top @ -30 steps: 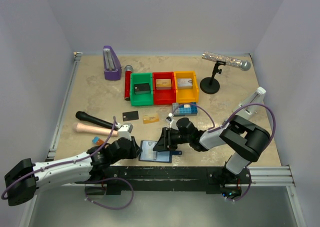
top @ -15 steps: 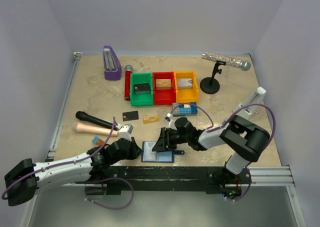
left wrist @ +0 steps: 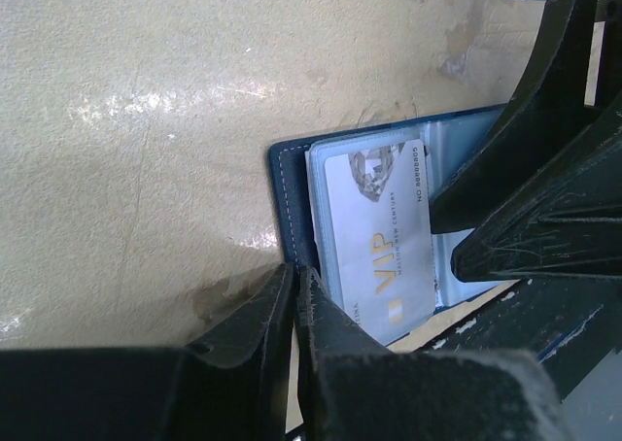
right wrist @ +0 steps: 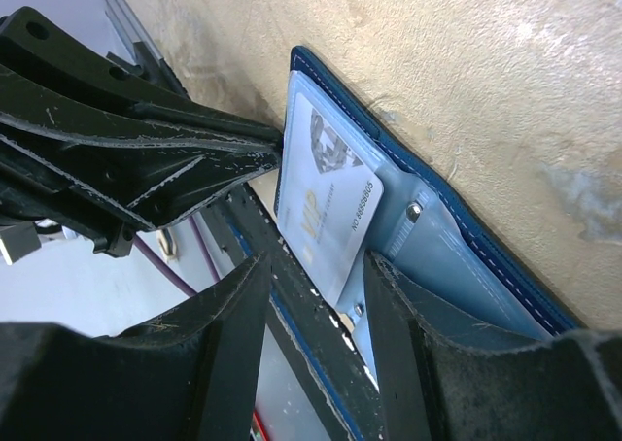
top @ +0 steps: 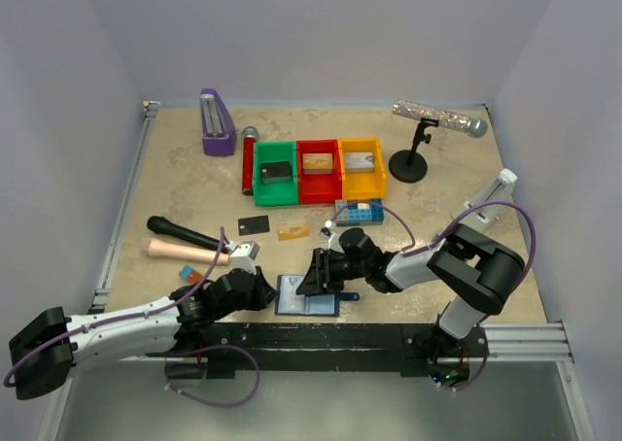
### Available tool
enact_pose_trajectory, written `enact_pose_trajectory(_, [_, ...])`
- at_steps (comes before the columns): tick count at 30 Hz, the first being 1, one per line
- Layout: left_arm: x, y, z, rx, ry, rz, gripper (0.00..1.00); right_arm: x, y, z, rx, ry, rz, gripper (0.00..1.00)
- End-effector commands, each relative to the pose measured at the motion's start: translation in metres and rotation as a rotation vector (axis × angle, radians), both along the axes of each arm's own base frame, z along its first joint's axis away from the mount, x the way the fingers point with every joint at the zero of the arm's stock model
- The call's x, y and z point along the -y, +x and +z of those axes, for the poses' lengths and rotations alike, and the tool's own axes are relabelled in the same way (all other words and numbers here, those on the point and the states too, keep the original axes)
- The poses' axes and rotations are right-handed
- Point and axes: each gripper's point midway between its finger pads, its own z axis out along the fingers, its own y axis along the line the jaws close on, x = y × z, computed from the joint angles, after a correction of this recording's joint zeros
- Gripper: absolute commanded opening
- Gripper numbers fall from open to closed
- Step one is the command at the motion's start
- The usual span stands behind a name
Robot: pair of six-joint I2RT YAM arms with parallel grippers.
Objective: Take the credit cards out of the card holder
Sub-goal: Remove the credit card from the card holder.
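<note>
The silvery card [left wrist: 374,232] tucked in the near-left pocket of the card holder [left wrist: 290,184] reads "VIP" in gold letters; beside that runs a line of print too fine to read, and along one edge "NO" with a row of digits, mostly eights

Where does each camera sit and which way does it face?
Top external: above and behind, looking down on the table; left arm, right arm, bases at bottom.
Left wrist: on that arm, looking down at the card holder; left hand fills the bottom.
Right wrist: on its arm, facing the card holder's opposite side; right hand at bottom.
Shared: both wrist views show the VIP card.
</note>
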Motion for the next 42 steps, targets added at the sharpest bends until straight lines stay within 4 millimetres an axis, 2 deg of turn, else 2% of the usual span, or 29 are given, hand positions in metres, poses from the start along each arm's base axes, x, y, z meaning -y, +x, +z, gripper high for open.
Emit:
enact_pose_trajectory(1, [0.003,-0.002,-0.002,-0.012,-0.025,-0.003,0.11,-0.005,0.005,0.004,0.032,0.004,0.003,0.48])
enact_pose_trajectory(6, [0.005,-0.003,-0.003,-0.018,-0.031,-0.006,0.11,-0.008,0.004,0.005,0.03,0.009,0.014,0.48])
enact_pose_trajectory(27, [-0.001,-0.008,-0.015,-0.046,-0.017,0.003,0.09,-0.023,0.005,0.037,0.05,0.241,-0.003,0.47])
enact_pose_trajectory(28, [0.004,-0.005,-0.01,-0.032,-0.046,0.002,0.09,-0.023,0.005,0.037,0.051,0.244,0.002,0.47])
enact_pose_trajectory(42, [0.01,-0.005,-0.008,-0.031,-0.073,-0.004,0.08,-0.028,0.001,0.036,0.026,0.218,0.038,0.47])
